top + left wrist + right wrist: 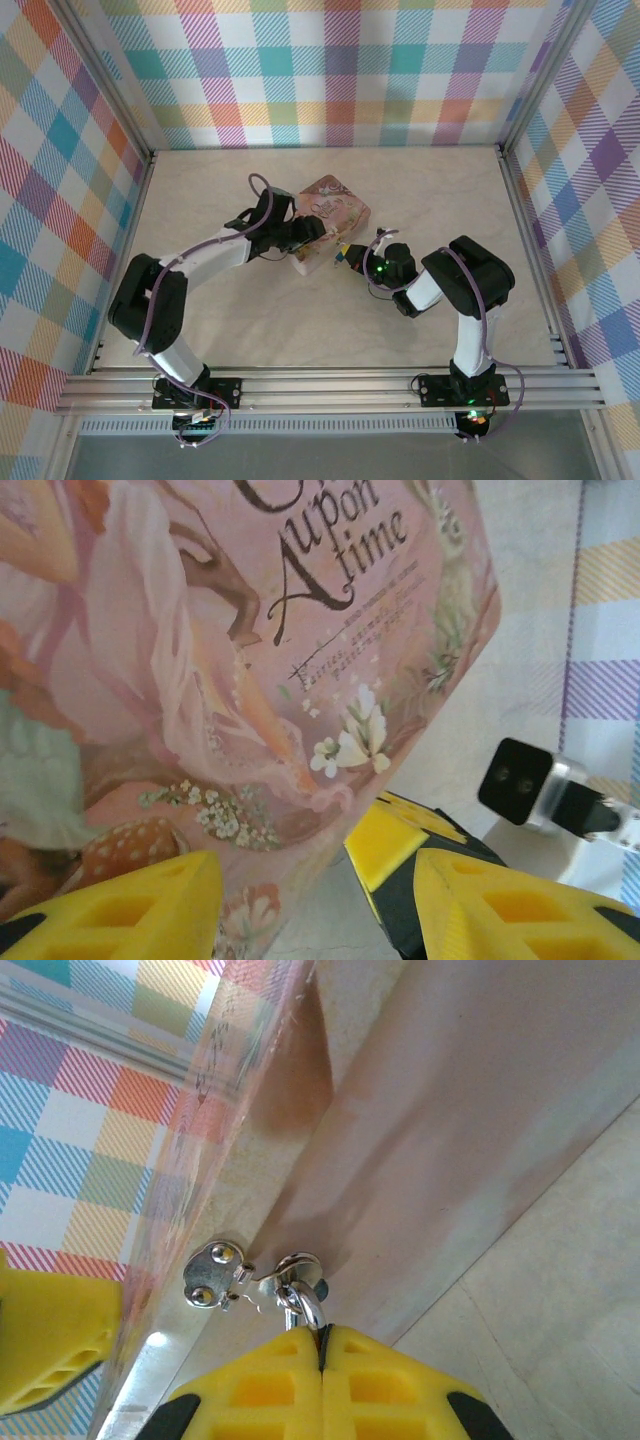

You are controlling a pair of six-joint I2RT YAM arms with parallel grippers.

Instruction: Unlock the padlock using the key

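Observation:
The padlock's silver shackle point(311, 1310) is hooked through the metal hasp point(215, 1272) on the side of the pink illustrated tin point(328, 225). A sliver of teal shows beside the loop. My right gripper point(322, 1332) is shut on the padlock, whose body is hidden between the yellow fingers. In the top view the right gripper point(351, 256) sits at the tin's near right side. My left gripper point(318, 880) stands open over the tin's point(200, 660) near corner, with bare table between the tin and its right finger point(520, 910). The key is hidden.
The tin lies mid-table on the beige tabletop point(450, 200), inside checked walls. A finger point(410, 845) of the right gripper and its black wrist camera point(515, 780) sit close to my left gripper. One left fingertip point(50, 1340) shows beyond the tin's edge.

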